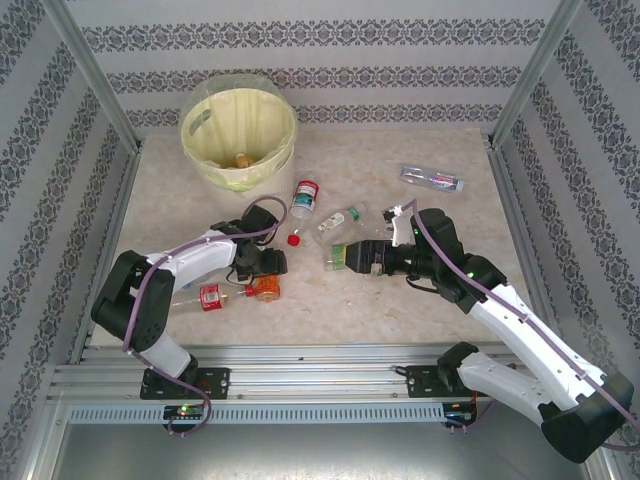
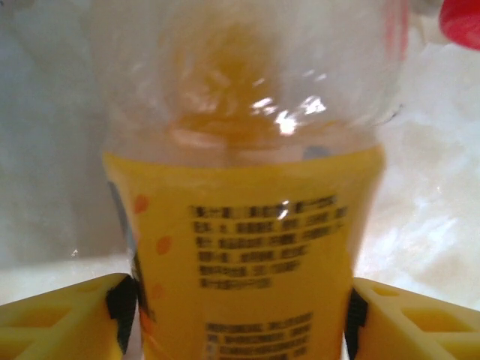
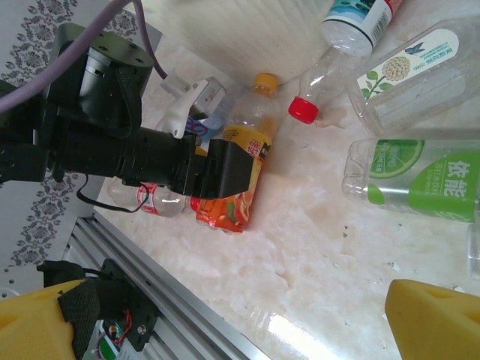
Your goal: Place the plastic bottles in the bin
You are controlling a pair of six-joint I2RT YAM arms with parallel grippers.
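An orange-labelled plastic bottle (image 2: 247, 225) lies on the table with my left gripper (image 2: 240, 315) closing on its label, both black pads against its sides. From above, its orange base (image 1: 266, 290) pokes out below the left gripper (image 1: 262, 268). The right wrist view shows its orange cap end (image 3: 255, 105) beyond that gripper (image 3: 225, 169). My right gripper (image 3: 236, 322) hovers open with nothing between its fingers, just short of a green-labelled bottle (image 1: 338, 257). The cream bin (image 1: 200, 120) stands at the back left with a bottle (image 1: 241, 160) inside.
Loose bottles lie about: a red-labelled one (image 1: 205, 297) left of the orange-labelled bottle, a white one with a red band (image 1: 305, 197), a clear one (image 1: 340, 217), and a clear blue-labelled one (image 1: 432, 179) at the far right. The metal rail (image 1: 300, 375) borders the near edge.
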